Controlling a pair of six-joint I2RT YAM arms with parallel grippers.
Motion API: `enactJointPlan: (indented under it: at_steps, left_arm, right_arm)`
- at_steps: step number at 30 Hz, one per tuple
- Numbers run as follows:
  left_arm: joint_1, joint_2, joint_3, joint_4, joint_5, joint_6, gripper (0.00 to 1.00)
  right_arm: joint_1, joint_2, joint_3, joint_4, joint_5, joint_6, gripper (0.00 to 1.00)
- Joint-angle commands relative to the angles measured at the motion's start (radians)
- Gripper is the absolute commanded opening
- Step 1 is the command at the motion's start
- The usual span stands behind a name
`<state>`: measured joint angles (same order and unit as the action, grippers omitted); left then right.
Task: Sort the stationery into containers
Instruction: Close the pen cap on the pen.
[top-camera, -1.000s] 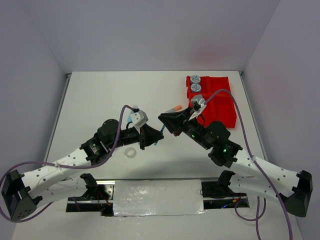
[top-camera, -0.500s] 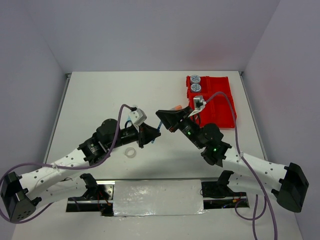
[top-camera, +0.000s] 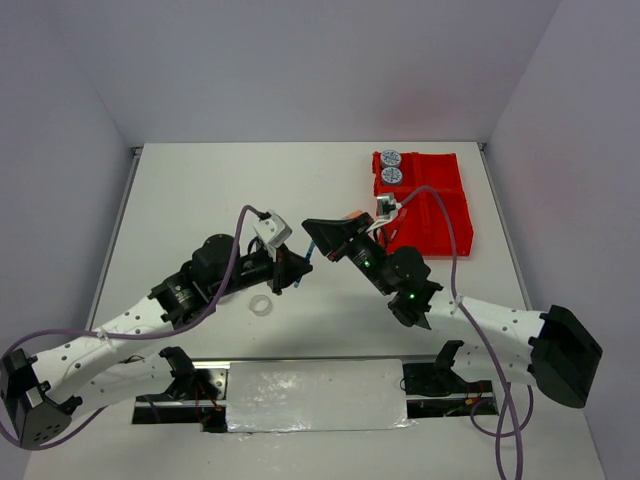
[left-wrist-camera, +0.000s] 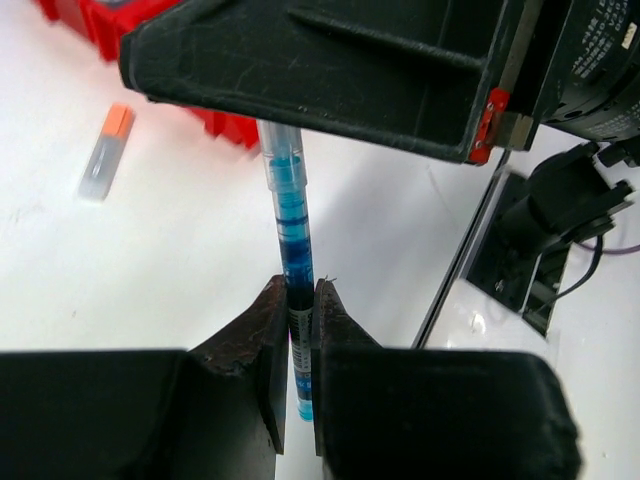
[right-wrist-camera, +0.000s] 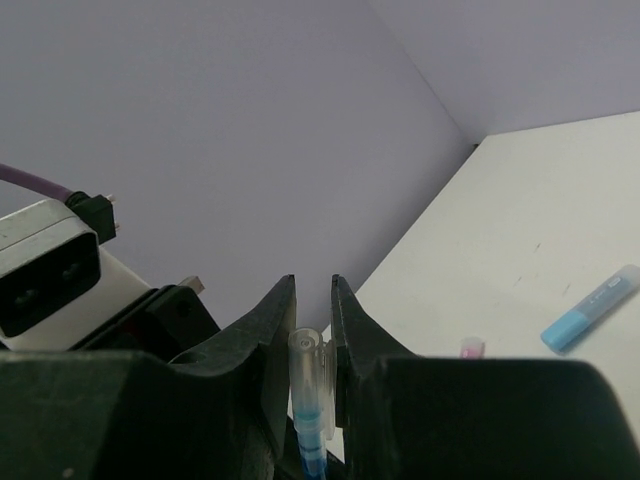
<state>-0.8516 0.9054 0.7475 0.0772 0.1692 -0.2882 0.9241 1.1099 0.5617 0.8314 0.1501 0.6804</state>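
Blue pen (left-wrist-camera: 292, 240) | we see left hand (left-wrist-camera: 299, 300) pinching one end | right hand (right-wrist-camera: 312, 295) pinching the other end

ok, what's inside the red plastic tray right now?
Two round blue-patterned tape rolls sit at the far-left of the bright red divided plastic tray. A red pen also shows inside; the right arm covers its near-left corner.

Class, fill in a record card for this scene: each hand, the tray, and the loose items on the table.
Left hand: shut on one end of the blue pen
Right hand: shut on the same pen's clear end
Red tray: far right of the table, two tape rolls at its far-left corner
Loose items: clear ring, orange-capped stick
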Motion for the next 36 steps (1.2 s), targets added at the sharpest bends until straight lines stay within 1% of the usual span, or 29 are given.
enactJointPlan:
  at_steps: [1,4,8,10,12,14,15,16,18,19,20,21,22,24,26,27,29,30,33,36]
  left_arm:
    - [0.003,-0.017,0.239,0.441,0.052,0.075,0.0]
    - [0.016,-0.01,0.279,0.42,0.084,0.087,0.0]
    - [0.042,-0.033,0.276,0.433,0.061,0.092,0.0]
    - [0.075,-0.023,0.274,0.427,0.07,0.086,0.0]
    - [0.082,-0.02,0.263,0.405,0.094,0.093,0.0]
    - [0.08,-0.022,0.213,0.397,0.114,0.093,0.0]
    - [0.082,-0.025,0.16,0.397,0.137,0.087,0.0]
    - [0.08,-0.031,0.13,0.407,0.142,0.072,0.0]
    - [0.08,-0.037,0.043,0.42,0.139,0.054,0.0]
    - [0.082,-0.042,0.017,0.441,0.132,0.029,0.0]
    - [0.08,-0.045,-0.009,0.455,0.128,0.017,0.0]
    - [0.08,-0.045,-0.048,0.466,0.124,0.006,0.0]
    - [0.08,-0.043,-0.063,0.484,0.125,-0.009,0.0]
    - [0.08,-0.037,-0.089,0.489,0.128,-0.019,0.0]
    - [0.08,-0.036,-0.096,0.49,0.167,-0.025,0.0]
    - [0.08,-0.037,-0.094,0.49,0.179,-0.025,0.0]
    - [0.079,-0.04,-0.094,0.484,0.202,-0.022,0.0]
    - [0.08,-0.042,-0.093,0.478,0.205,-0.019,0.0]
    - [0.08,-0.051,-0.1,0.472,0.22,-0.014,0.0]
    - [0.08,-0.054,-0.115,0.48,0.237,-0.016,0.0]
  right_arm:
    - [0.065,0.165,-0.097,-0.204,-0.182,0.047,0.0]
    - [0.088,0.244,-0.1,-0.16,-0.188,0.067,0.0]
    - [0.11,0.307,-0.077,-0.134,-0.222,0.068,0.0]
    - [0.124,0.318,-0.062,-0.133,-0.234,0.068,0.0]
    - [0.124,0.298,-0.06,-0.13,-0.233,0.07,0.0]
    - [0.114,0.213,-0.033,-0.222,-0.198,0.067,0.0]
    - [0.111,0.177,-0.019,-0.256,-0.192,0.039,0.0]
    - [0.108,0.104,0.027,-0.347,-0.161,0.022,0.0]
    - [0.108,0.042,0.09,-0.467,-0.101,-0.022,0.0]
    - [0.108,0.0,0.154,-0.567,-0.048,-0.037,0.01]
    - [0.108,-0.018,0.187,-0.61,-0.025,-0.05,0.02]
    - [0.107,-0.031,0.211,-0.671,-0.005,-0.074,0.09]
    - [0.108,-0.054,0.251,-0.692,0.017,-0.087,0.11]
    - [0.108,-0.076,0.276,-0.715,0.019,-0.123,0.15]
    - [0.108,-0.097,0.308,-0.727,0.005,-0.156,0.21]
    - [0.11,-0.104,0.338,-0.75,-0.004,-0.165,0.28]
    - [0.108,-0.113,0.363,-0.762,-0.03,-0.197,0.35]
    - [0.107,-0.122,0.381,-0.768,-0.037,-0.206,0.46]
    - [0.108,-0.137,0.42,-0.785,-0.044,-0.245,0.59]
    - [0.107,-0.148,0.454,-0.799,-0.06,-0.283,0.65]
